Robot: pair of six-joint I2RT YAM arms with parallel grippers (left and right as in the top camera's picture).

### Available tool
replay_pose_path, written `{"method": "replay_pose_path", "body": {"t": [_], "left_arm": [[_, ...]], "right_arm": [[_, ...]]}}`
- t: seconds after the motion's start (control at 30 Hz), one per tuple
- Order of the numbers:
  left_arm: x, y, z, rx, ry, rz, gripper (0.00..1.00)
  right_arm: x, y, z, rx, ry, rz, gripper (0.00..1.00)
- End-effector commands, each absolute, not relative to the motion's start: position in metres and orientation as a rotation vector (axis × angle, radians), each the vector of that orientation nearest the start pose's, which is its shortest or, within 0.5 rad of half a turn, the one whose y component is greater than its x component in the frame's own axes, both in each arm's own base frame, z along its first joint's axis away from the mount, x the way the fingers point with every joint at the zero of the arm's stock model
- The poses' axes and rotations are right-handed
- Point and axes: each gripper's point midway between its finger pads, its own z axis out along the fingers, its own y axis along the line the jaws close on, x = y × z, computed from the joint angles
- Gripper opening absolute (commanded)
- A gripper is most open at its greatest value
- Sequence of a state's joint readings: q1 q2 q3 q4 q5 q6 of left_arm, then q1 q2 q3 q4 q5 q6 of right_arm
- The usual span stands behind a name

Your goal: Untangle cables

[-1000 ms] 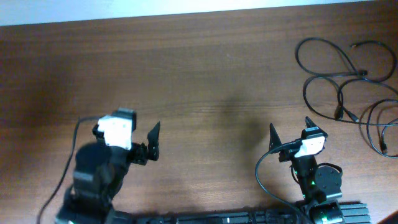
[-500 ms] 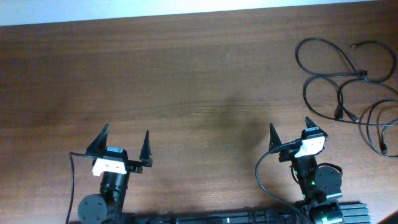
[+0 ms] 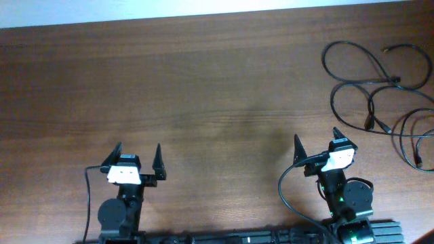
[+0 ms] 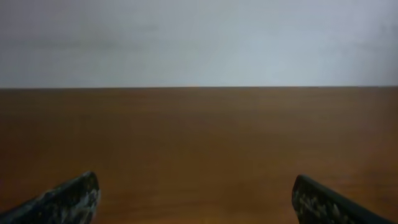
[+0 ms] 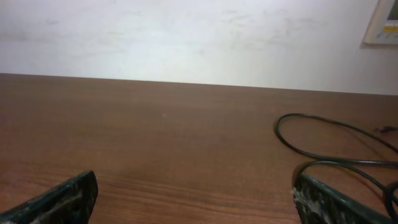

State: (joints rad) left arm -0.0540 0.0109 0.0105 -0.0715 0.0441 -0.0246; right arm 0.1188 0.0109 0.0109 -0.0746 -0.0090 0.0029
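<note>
The cables (image 3: pixel 380 85) are thin black cords lying in overlapping loops at the far right of the brown table, with small plug ends near the middle of the bunch. Part of them shows in the right wrist view (image 5: pixel 336 149) as curved black loops at the right. My right gripper (image 3: pixel 315 141) is open and empty, near the front edge, left of and nearer than the cables; its fingers show in the right wrist view (image 5: pixel 196 199). My left gripper (image 3: pixel 137 154) is open and empty at the front left, far from the cables, facing bare table (image 4: pixel 196 199).
The brown wooden table (image 3: pixel 203 81) stretches back to a pale wall (image 5: pixel 186 37). The arm bases and their thicker black wires (image 3: pixel 288 196) sit along the front edge. A framed sheet (image 5: pixel 384 22) hangs on the wall at the upper right.
My left arm has swung from a turned, raised pose into a straight pose at the front left with its open gripper facing forward. The right arm and the cables have not moved.
</note>
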Motion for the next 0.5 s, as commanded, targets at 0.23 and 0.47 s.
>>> {"method": "replay_pose_path", "body": {"t": [0.23, 0.47], "left_arm": [[0.2450, -0.0189, 0.1569, 0.087, 1.645, -0.068, 0.99], [0.2455, -0.0122, 0.1560, 0.059, 1.650, -0.034, 0.99]], "right_arm": [[0.2442, 0.0305, 0.1561, -0.101, 1.645, 0.101, 0.99], [0.2441, 0.0305, 0.1560, -0.101, 1.646, 0.101, 1.00]]}}
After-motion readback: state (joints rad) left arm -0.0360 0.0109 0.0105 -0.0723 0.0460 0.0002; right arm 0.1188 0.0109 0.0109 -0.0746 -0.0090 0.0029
